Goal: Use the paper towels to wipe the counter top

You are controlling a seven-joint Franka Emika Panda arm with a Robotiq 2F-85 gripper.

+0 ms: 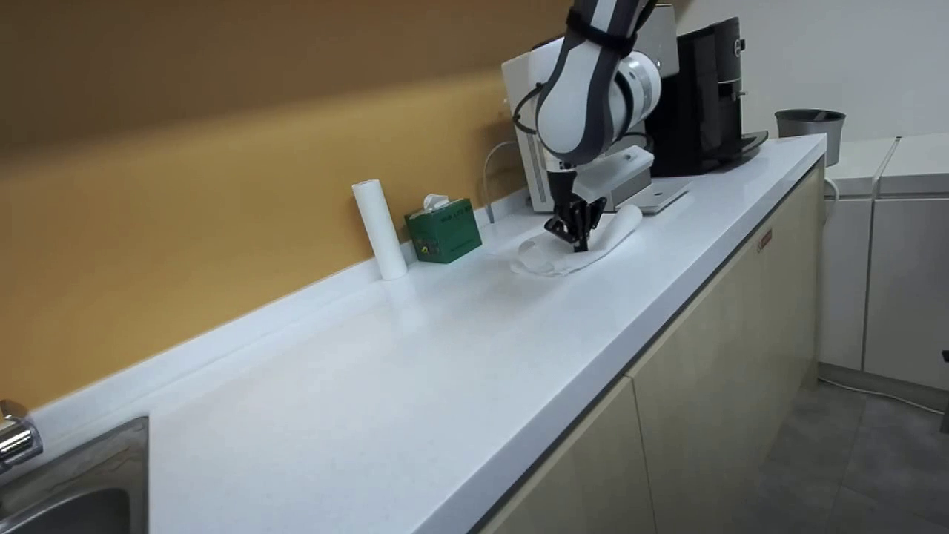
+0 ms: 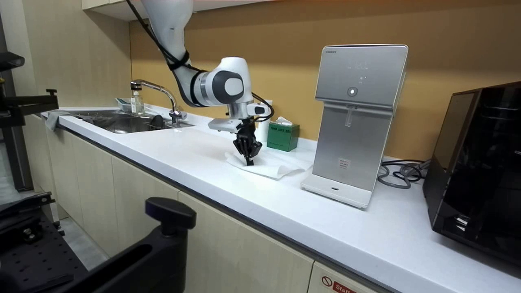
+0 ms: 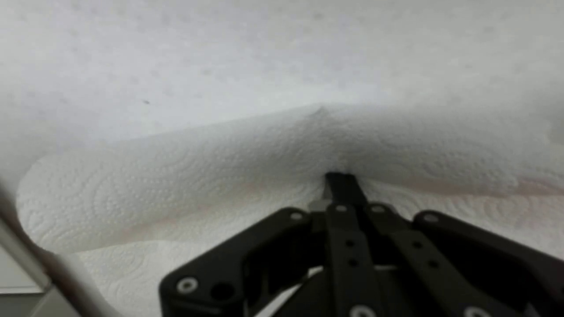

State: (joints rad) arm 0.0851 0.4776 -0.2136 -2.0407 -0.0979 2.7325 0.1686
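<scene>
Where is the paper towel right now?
In an exterior view, the paper towel lies on the counter top under the gripper, left of the silver dispenser, in front of the green box.

I see a green tissue box [image 1: 447, 232] beside a white cylinder [image 1: 379, 230], a silver dispenser [image 2: 358, 134] near a black machine [image 2: 480, 183], a sink [image 1: 89, 460].
</scene>
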